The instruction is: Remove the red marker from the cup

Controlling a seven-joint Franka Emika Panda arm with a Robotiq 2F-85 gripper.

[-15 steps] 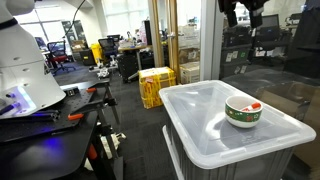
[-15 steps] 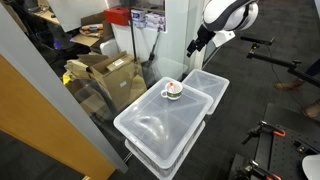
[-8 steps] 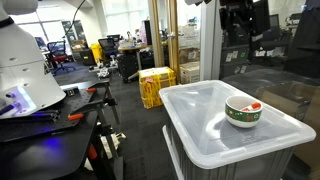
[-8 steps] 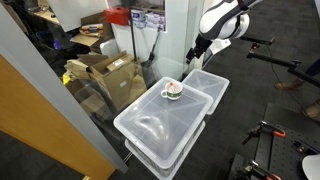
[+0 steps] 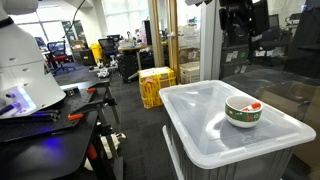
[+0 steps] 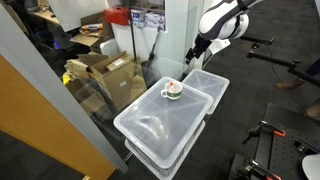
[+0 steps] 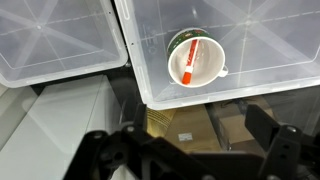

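Pincer [image 7: 190,158] lower, red marker [image 7: 188,62] in cup [image 7: 209,63]

Counted across the views: one cup [image 7: 208,52], and one red marker [image 7: 187,63] inside it. There are two clear lidded tubs side by side, a near tub [image 6: 158,125] and a far tub [image 6: 207,84]. One hand [image 7: 190,150] shows, with two fingers [image 7: 106,150]. In both exterior views the count is likewise one cup.

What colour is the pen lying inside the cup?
Red-orange, with a paler end. The wrist view shows the red marker best, lying inside the cup.
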